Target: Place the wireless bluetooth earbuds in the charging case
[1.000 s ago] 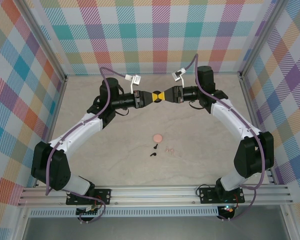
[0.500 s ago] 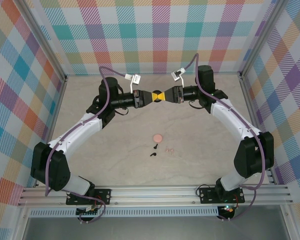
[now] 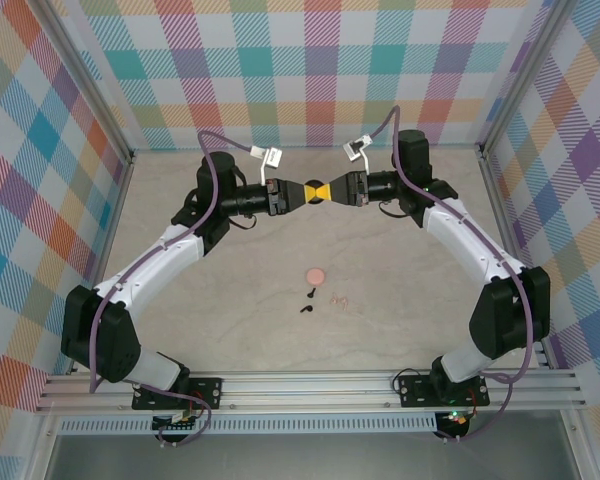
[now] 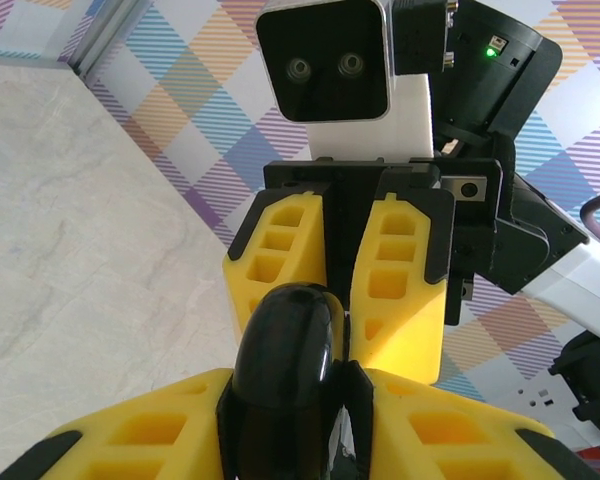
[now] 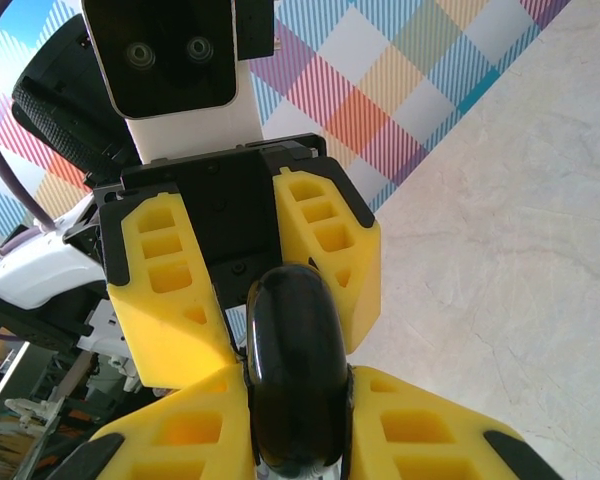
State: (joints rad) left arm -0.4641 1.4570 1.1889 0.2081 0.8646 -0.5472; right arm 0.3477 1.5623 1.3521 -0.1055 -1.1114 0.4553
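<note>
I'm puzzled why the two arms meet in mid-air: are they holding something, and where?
A glossy black round case, pinched between them: the left gripper on one edge, the right gripper on the opposite edge.

Left arm (image 3: 155,265) is reaching in from 7 o'clock, right arm (image 3: 470,240) from 5 o'clock. Left gripper (image 3: 304,192) is pointing toward 3 o'clock and right gripper (image 3: 329,190) toward 9 o'clock, meeting tip to tip at 12 o'clock. Both are clamping one black round case (image 4: 285,345).
</note>
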